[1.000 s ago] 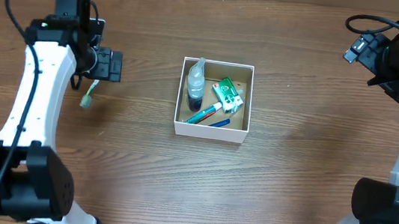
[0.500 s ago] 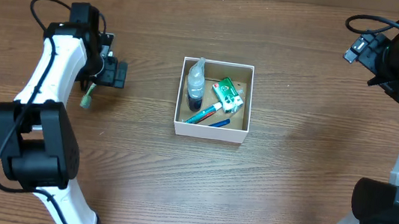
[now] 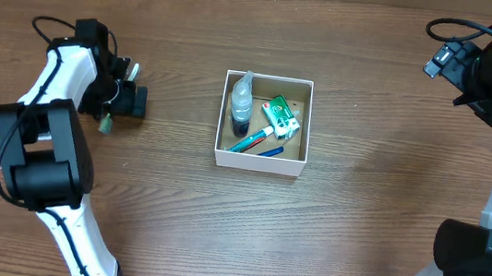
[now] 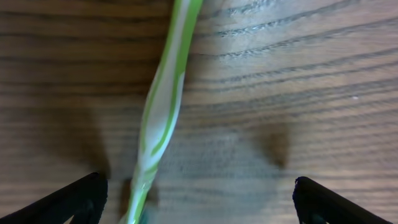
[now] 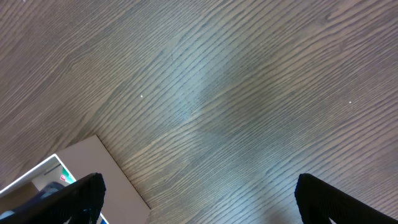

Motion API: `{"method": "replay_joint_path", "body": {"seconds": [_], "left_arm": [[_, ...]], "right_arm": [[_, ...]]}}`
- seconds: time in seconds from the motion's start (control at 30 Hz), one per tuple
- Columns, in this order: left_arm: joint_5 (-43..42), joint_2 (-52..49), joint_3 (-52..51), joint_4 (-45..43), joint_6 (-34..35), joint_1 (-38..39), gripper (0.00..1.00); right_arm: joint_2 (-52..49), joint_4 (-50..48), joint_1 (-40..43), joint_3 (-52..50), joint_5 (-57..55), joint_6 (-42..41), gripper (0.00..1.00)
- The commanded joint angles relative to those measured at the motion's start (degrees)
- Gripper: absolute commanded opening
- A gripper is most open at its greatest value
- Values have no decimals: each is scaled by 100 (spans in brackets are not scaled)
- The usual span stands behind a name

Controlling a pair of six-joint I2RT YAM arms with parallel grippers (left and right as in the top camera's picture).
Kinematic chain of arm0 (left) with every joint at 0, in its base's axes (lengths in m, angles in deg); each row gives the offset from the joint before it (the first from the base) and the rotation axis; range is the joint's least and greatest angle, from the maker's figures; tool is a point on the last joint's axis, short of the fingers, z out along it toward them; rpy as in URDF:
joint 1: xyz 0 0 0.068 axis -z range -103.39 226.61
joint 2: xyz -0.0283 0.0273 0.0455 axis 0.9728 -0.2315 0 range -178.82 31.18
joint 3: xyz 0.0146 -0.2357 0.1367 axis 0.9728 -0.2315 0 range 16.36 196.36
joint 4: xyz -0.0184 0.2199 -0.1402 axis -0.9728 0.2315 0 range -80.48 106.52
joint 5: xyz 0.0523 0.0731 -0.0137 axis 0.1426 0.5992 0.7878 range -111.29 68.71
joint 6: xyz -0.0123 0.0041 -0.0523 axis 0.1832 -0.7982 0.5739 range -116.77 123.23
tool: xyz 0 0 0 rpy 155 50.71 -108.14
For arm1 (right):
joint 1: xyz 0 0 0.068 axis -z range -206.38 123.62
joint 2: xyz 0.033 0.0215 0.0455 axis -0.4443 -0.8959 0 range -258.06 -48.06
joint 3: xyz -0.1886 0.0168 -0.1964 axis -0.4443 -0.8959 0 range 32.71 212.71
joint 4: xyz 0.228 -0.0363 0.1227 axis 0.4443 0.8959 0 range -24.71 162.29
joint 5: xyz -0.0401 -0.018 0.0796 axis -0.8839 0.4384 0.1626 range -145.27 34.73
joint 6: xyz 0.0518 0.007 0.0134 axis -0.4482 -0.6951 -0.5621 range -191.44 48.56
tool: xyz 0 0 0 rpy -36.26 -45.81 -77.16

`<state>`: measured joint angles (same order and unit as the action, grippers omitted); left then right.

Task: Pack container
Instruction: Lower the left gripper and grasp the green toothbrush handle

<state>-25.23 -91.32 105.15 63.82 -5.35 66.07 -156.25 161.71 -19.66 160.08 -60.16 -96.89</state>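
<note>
The container (image 3: 260,165) is a square white-walled box with a brown inside at the table's middle. It holds a clear bottle (image 3: 242,100), a green carton (image 3: 281,116) and a blue-and-red tube (image 3: 255,140). A green-and-white toothbrush (image 3: 107,119) lies on the table to its left. My left gripper (image 3: 129,100) is open and low over the toothbrush. In the left wrist view the toothbrush (image 4: 163,118) runs between the open fingers (image 4: 199,199), nearer the left one. My right gripper (image 3: 471,75) is open and empty, raised at the far right.
The wood table (image 3: 376,218) surrounds the box. In the right wrist view a corner of the container (image 5: 74,168) shows at the lower left, with the open fingers (image 5: 199,199) over bare wood.
My left gripper has come down closer to the toothbrush. The right arm and the box contents have not moved.
</note>
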Motion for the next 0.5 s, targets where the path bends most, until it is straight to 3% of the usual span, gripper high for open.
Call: {"method": "replay_joint_path", "body": {"seconds": [0.0, 0.13, 0.2, 0.27, 0.47], "left_arm": [[-208, -59, -22, -74, -170, -15, 88], [-208, -101, -26, -114, -170, -15, 65], [-210, -105, -26, -118, -168, -13, 44], [-210, -105, -26, -107, -162, -13, 31], [-284, -105, -28, -50, -107, -13, 18]], "right_arm": [[2, -31, 11, 17, -17, -7, 100], [2, -31, 11, 17, -15, -7, 100], [2, -31, 11, 17, -17, -7, 100], [2, -31, 11, 17, -15, -7, 100], [2, -31, 11, 17, -17, -7, 100]]}}
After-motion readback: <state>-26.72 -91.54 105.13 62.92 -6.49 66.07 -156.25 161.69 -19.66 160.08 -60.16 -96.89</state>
